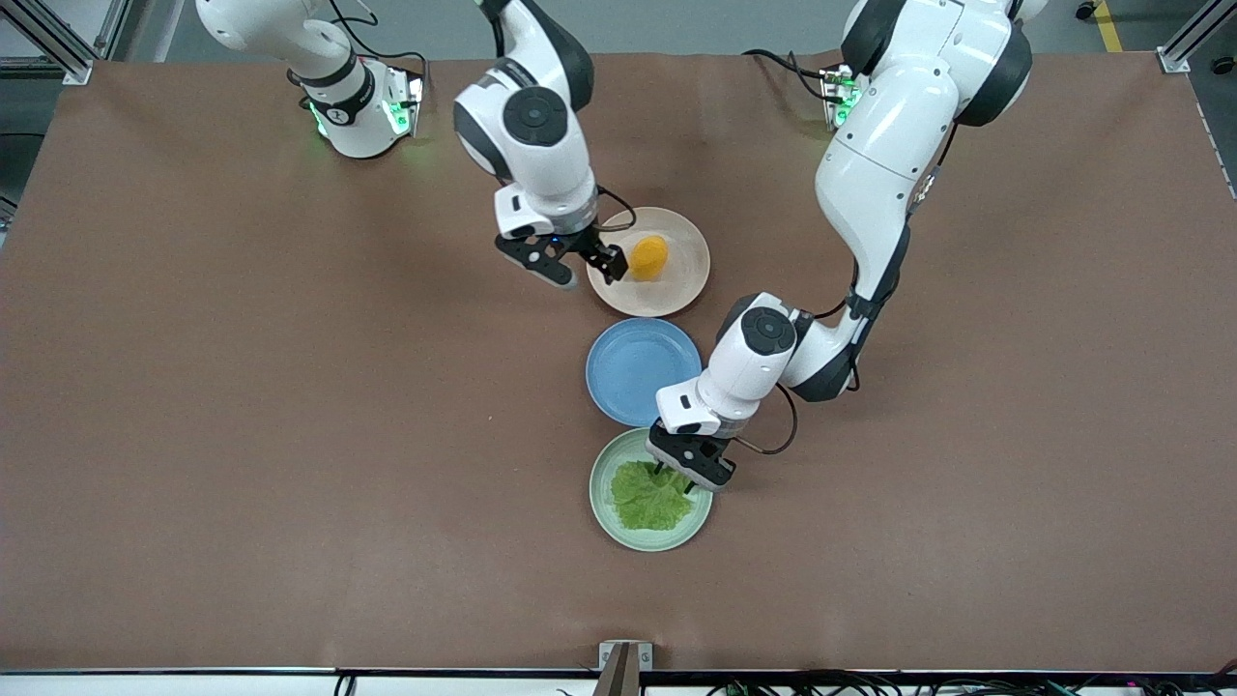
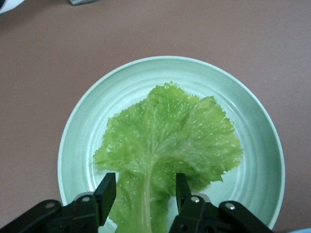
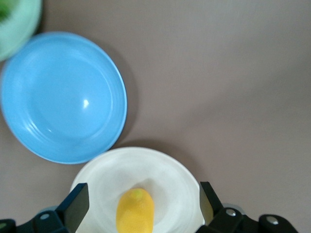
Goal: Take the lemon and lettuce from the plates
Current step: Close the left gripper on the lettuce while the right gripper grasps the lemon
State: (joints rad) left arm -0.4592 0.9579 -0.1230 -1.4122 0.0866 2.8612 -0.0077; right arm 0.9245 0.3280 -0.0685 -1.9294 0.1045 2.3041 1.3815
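Note:
The lemon (image 1: 648, 257) lies on the beige-pink plate (image 1: 688, 282). My right gripper (image 1: 591, 275) is open, up over that plate's rim beside the lemon. In the right wrist view the lemon (image 3: 135, 211) lies on the plate (image 3: 170, 177) between the wide-open fingers of the right gripper (image 3: 143, 195). The lettuce (image 1: 649, 498) lies flat on the mint green plate (image 1: 615, 525). My left gripper (image 1: 674, 480) is open, low over the leaf's stem end. In the left wrist view the left gripper (image 2: 146, 187) straddles the pale rib of the lettuce (image 2: 170, 138) on the plate (image 2: 80, 141).
An empty blue plate (image 1: 643, 370) sits between the two plates, and also shows in the right wrist view (image 3: 63, 97). The left arm's elbow hangs beside it. Brown table (image 1: 290, 435) lies bare around the plates. A metal bracket (image 1: 623, 659) sits at the table's near edge.

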